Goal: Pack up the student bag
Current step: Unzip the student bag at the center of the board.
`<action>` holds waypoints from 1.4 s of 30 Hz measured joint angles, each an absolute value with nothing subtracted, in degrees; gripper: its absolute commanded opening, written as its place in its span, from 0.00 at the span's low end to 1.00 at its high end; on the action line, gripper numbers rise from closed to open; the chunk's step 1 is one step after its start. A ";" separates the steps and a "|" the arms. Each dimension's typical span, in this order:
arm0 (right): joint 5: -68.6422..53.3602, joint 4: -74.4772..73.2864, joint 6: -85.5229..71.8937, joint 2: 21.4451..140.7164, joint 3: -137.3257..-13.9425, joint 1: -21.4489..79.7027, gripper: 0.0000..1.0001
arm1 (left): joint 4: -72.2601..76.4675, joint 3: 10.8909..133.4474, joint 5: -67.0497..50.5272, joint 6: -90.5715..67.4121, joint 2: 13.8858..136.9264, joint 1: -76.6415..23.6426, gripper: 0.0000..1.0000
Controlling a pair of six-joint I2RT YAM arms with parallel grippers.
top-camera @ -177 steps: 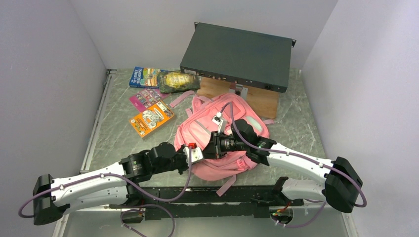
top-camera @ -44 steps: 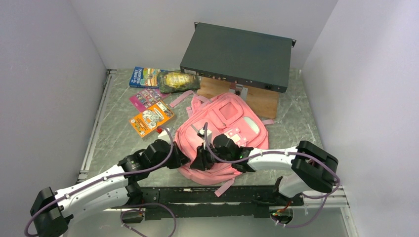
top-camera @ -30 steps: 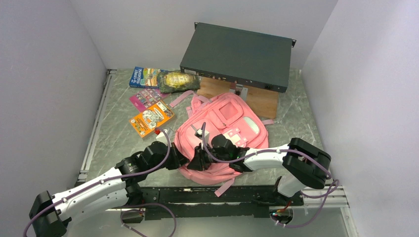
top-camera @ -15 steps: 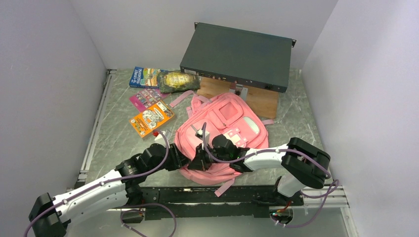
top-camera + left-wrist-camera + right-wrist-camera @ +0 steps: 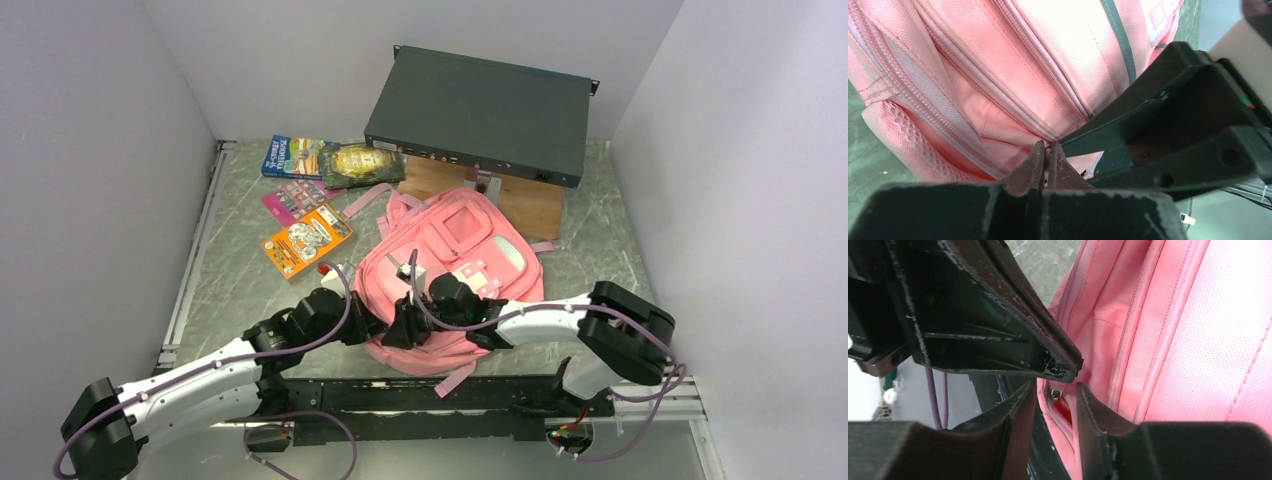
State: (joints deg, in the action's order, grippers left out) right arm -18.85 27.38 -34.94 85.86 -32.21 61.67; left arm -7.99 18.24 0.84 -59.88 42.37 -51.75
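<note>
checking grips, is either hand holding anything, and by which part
Cannot be told: the left hand is shut at the student bag's zip seam; the right hand stands open around the zip pull.

Our student bag (image 5: 460, 230), a large soft pink backpack, we see it lying flat on the table (image 5: 600, 250), front pockets facing up, pale zips, long pink straps trailing off its far-left and near edges

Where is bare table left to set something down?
Right of the student bag to the wall; near-left table by the orange book. Crowded: far-left books, and the bag's near edge where left hand and right hand meet.
</note>
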 measured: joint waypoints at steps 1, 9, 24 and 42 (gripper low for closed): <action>-18.22 25.43 -34.33 84.93 -32.67 61.91 0.45 | -7.99 18.26 0.84 -59.37 42.33 -51.77 0.00; -6.57 3.33 -25.45 73.10 -38.04 65.47 0.49 | -8.32 19.05 1.32 -56.36 41.19 -51.83 0.00; -0.10 -6.94 -17.21 78.81 -41.69 68.90 0.28 | -7.99 18.02 3.16 -56.64 35.00 -53.36 0.00; 7.84 -3.97 -16.29 82.83 -43.07 72.79 0.00 | -9.89 18.02 5.45 -56.64 33.69 -53.93 0.00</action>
State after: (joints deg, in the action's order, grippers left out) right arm 7.84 -3.97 -16.29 82.83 -43.07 72.79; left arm -9.89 18.02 5.45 -56.64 33.69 -53.93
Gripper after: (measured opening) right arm 0.202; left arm 0.022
